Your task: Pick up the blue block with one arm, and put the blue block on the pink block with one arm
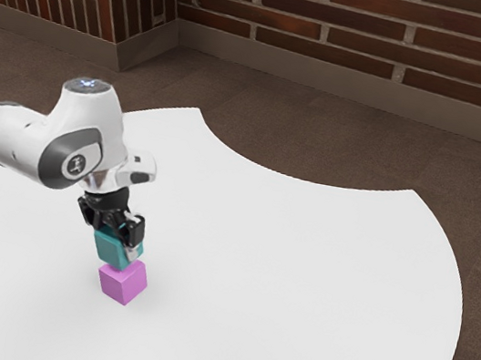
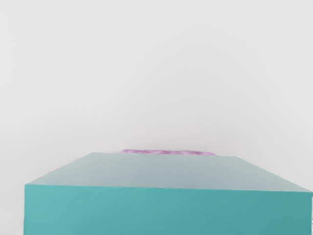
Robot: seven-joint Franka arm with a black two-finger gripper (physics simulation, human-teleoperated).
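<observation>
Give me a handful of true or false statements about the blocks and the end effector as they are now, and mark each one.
1. The black end effector grips the teal-blue cube between its fingers. True.
2. The pink cube sits alone near the exterior view's right edge of the white table. False: it is right below the teal-blue cube, toward that view's left.
3. The teal-blue cube is underneath the pink cube. False: the teal-blue cube is on top.
4. In the wrist view, a sliver of pink peeks out from behind the teal-blue cube. True.
5. A red brick wall stands behind the table. True.
</observation>
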